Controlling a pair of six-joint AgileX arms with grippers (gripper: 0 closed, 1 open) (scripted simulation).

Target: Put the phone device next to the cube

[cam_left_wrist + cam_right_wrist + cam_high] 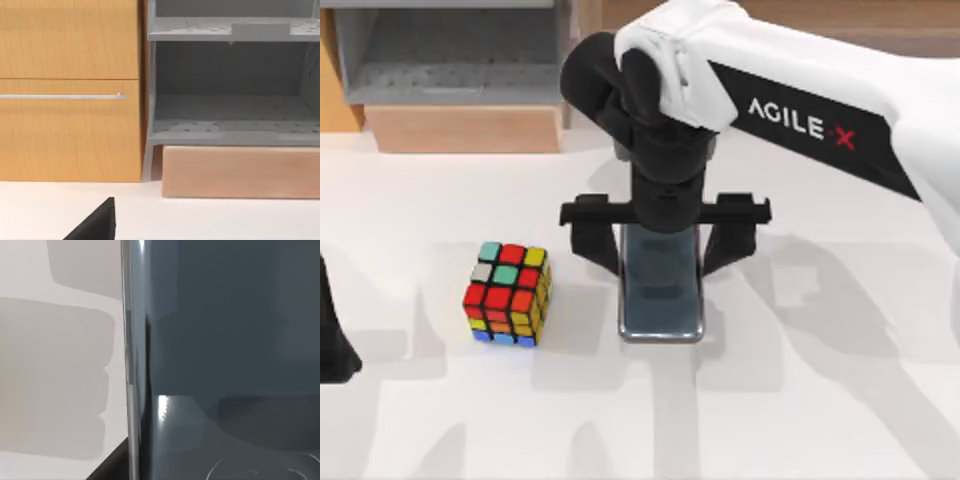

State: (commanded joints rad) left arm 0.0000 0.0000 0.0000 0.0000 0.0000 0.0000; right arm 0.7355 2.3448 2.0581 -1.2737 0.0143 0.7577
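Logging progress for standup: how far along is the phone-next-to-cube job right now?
Done: nothing yet; the phone stands upright, right of the cube with a clear gap between them. In hand: the right gripper is down over the phone, fingers spread on either side. Left: the phone has still to be set next to the cube. The left arm sits parked at the table's left edge.

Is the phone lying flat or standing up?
Standing up: the phone device is upright on its short edge, right claw over it.

Grey shelf unit beside wooden cabinet, behind white table.
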